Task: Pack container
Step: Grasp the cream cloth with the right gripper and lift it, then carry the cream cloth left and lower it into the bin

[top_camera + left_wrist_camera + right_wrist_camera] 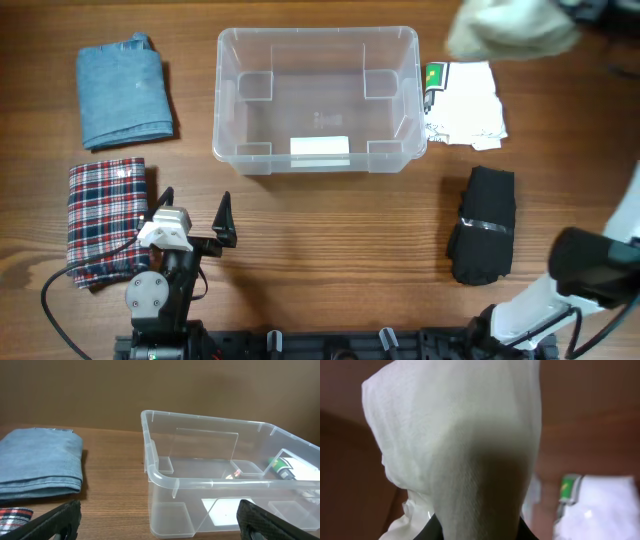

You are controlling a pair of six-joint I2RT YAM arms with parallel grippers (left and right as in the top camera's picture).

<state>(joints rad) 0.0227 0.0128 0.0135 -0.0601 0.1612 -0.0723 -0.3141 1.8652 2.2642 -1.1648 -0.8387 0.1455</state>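
Observation:
The clear container (228, 92) stands at the table's middle back with a white label on its front wall, and nothing inside it. It also shows in the left wrist view (165, 479). My right gripper (578, 10) is shut on a cream-white garment (508, 28) and holds it in the air to the right of the container, above a white folded garment (470, 105). The cream garment covers the middle and left of the right wrist view (465, 435), partly hiding the fingers. My left gripper (196, 212) is open and empty near the front left, in front of the container's left corner (157, 527).
A folded blue denim garment (122, 92) lies at the back left. A red plaid garment (100, 215) lies beside the left arm. A black folded garment (482, 238) lies at the front right. The white garment carries a green tag (434, 75).

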